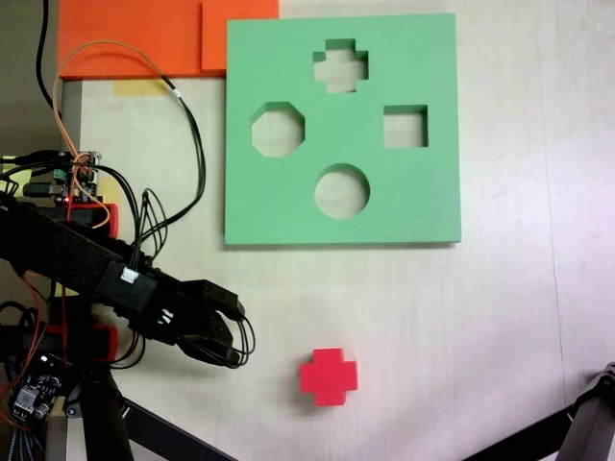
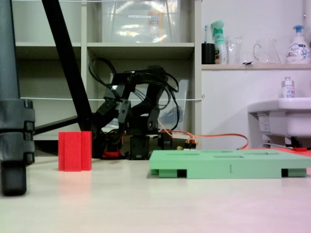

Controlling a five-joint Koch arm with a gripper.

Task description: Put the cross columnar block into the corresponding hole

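Observation:
The red cross columnar block (image 1: pixel 328 375) stands upright on the pale table, near the front edge in a fixed view, and left of the board in the low view (image 2: pixel 75 151). The green foam board (image 1: pixel 288 206) lies flat beyond it, with the plus-shaped hole (image 1: pixel 340 65) at its far edge. The board (image 2: pixel 228 165) looks like a low slab from the side. My gripper (image 1: pixel 237 333) hovers left of the block, a short gap away, nearly closed with nothing between its jaws. The black arm (image 2: pixel 136 109) is folded behind the block.
Orange foam sheets (image 1: pixel 144 38) lie at the far left corner, touching the board. The board also has octagonal (image 1: pixel 278 130), square (image 1: pixel 405 126) and round (image 1: pixel 342 191) cutouts. Cables (image 1: pixel 192 144) loop beside the arm. Black stand legs (image 1: pixel 144 423) (image 1: pixel 588 413) cross the front corners.

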